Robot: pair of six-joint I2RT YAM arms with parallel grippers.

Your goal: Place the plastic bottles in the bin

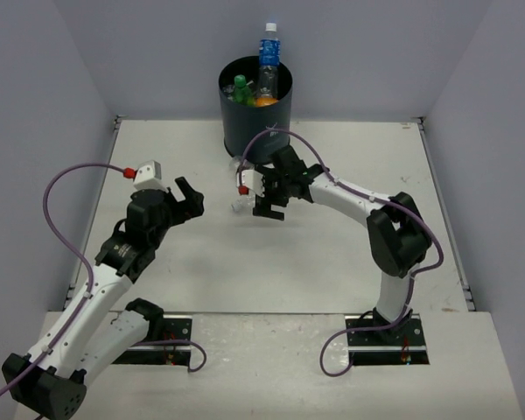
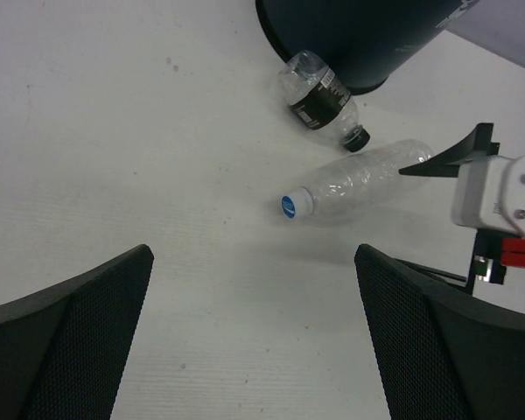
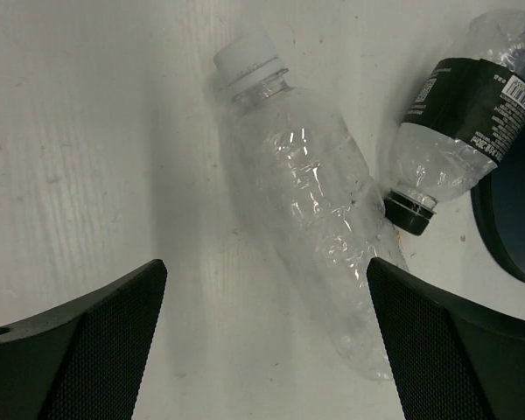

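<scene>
The dark bin (image 1: 255,109) stands at the back of the table, holding a blue-labelled bottle (image 1: 269,48), a green one (image 1: 241,87) and an orange one (image 1: 264,101). Two clear bottles lie on the table by its base: a white-capped one (image 3: 311,201) (image 2: 359,179) and a black-labelled, black-capped one (image 3: 455,122) (image 2: 322,101). My right gripper (image 1: 267,206) (image 3: 267,271) is open, hovering over the white-capped bottle, whose lower body lies between the jaws. My left gripper (image 1: 188,197) (image 2: 254,262) is open and empty, left of the bottles.
The bin's base (image 2: 359,35) shows at the top of the left wrist view, and its edge (image 3: 516,219) at the right of the right wrist view. The right gripper body (image 2: 499,201) sits just right of the white-capped bottle. Grey walls enclose the table.
</scene>
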